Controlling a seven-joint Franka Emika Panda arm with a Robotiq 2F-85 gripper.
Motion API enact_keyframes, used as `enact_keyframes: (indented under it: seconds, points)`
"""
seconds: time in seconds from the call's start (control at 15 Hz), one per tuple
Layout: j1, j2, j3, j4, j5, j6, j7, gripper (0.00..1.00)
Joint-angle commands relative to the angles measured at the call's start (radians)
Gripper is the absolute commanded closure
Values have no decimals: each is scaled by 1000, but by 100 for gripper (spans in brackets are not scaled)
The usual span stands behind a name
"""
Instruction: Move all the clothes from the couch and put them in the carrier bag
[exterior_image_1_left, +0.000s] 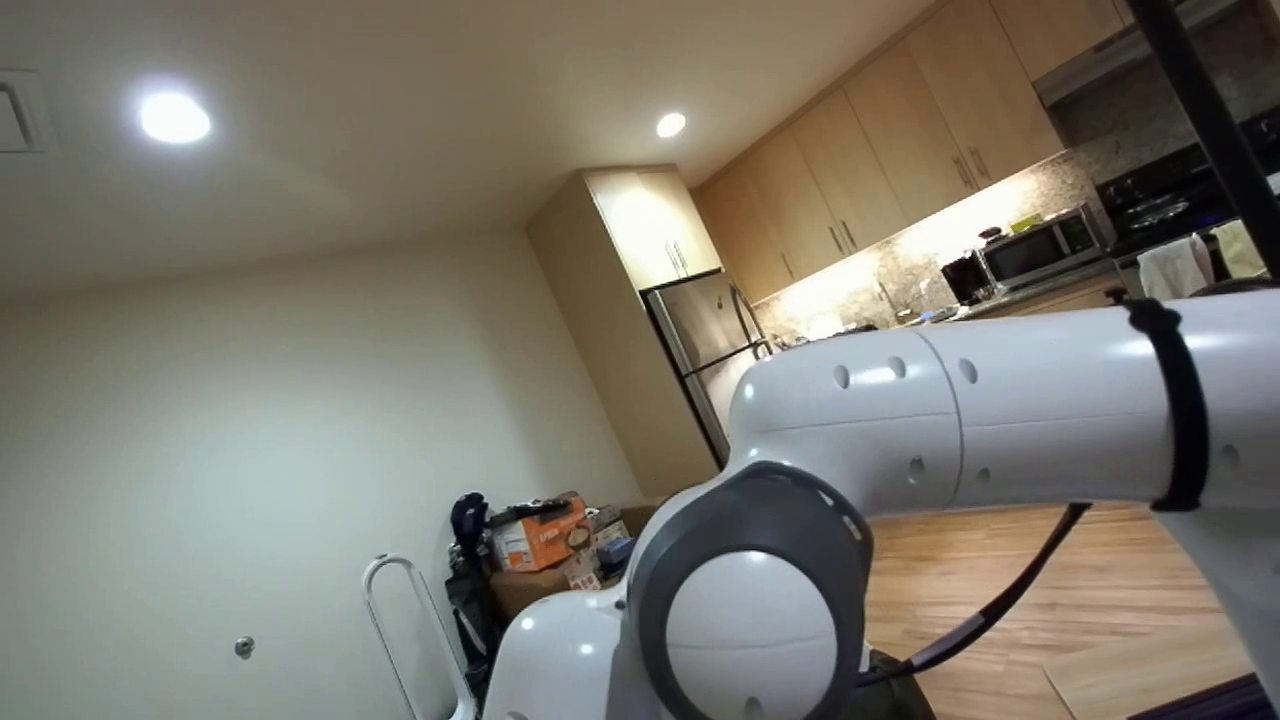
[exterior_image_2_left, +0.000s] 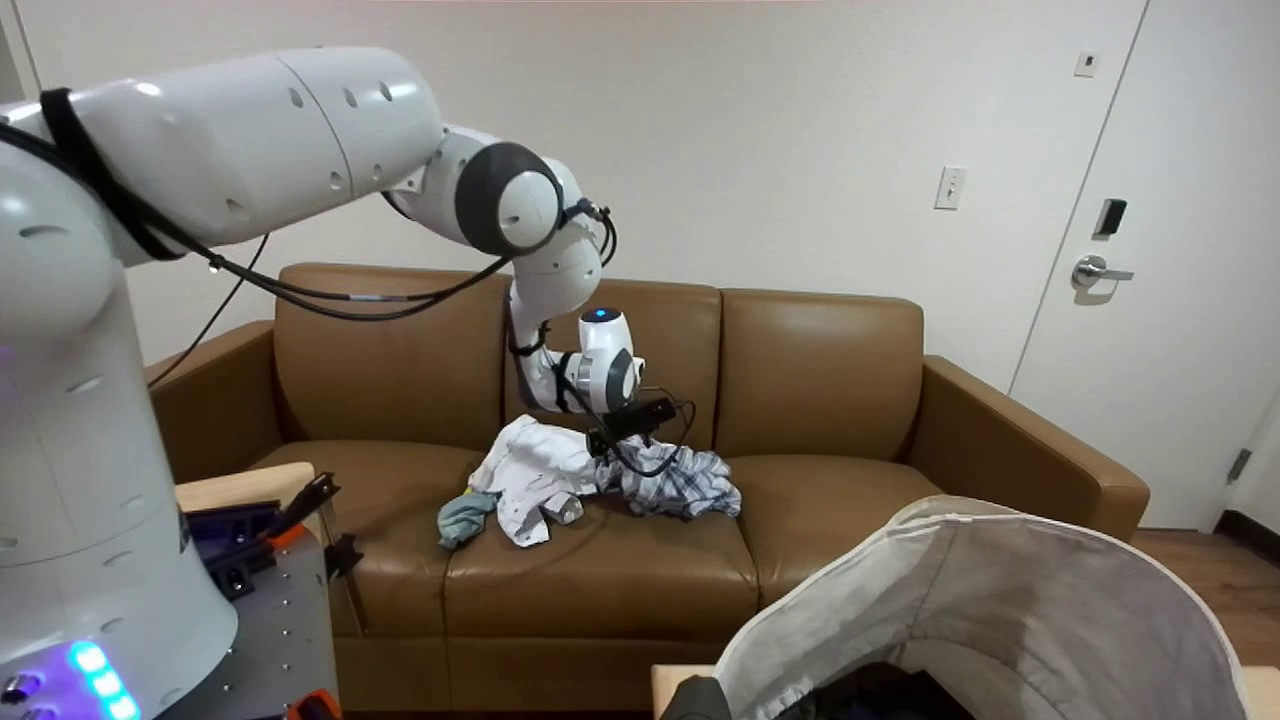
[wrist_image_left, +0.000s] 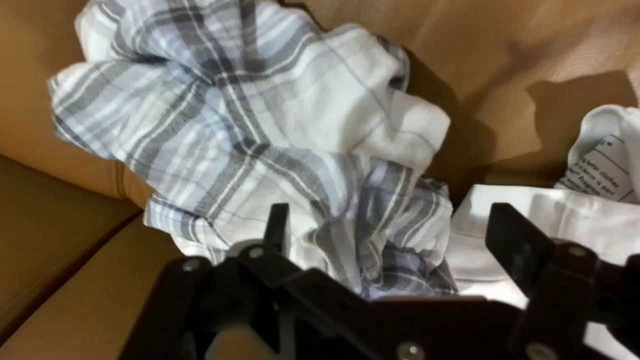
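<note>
Spread wide and gripping nothing, the gripper (wrist_image_left: 390, 225) is poised over the plaid shirt (wrist_image_left: 280, 125) on the couch (exterior_image_2_left: 610, 575), beside a white garment (exterior_image_2_left: 540, 470), a blue-green cloth (exterior_image_2_left: 465, 518) beyond. Likely a pick is being lined up; next, pinch one fold (avoiding the white piece) and lift toward the carrier bag (exterior_image_2_left: 1065, 580).

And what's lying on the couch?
A plaid cloth, white clothing and a small blue-green cloth lie bunched on the couch. Anything underneath them is covered, so I can't tell.
</note>
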Motion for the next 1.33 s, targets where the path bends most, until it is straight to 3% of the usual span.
enact_keyframes:
  seconds: [0.0, 0.13, 0.2, 0.27, 0.33, 0.4, 0.67, 1.0, 1.27]
  points:
    - [-183, 216, 264, 212, -44, -70, -271, 0]
    - [-251, 316, 409, 303, -58, -210, -419, 0]
    - [-260, 357, 448, 352, -27, -286, -494, 6]
    - [-233, 242, 370, 221, 132, -282, -567, 17]
    - [-234, 268, 379, 265, 143, -337, -591, 30]
    - [-221, 267, 362, 282, 190, -376, -625, 32]
    - [-159, 258, 286, 344, 298, -491, -644, 58]
    - [-79, 254, 195, 380, 392, -481, -559, 90]
    - [-46, 254, 158, 378, 466, -480, -433, 96]
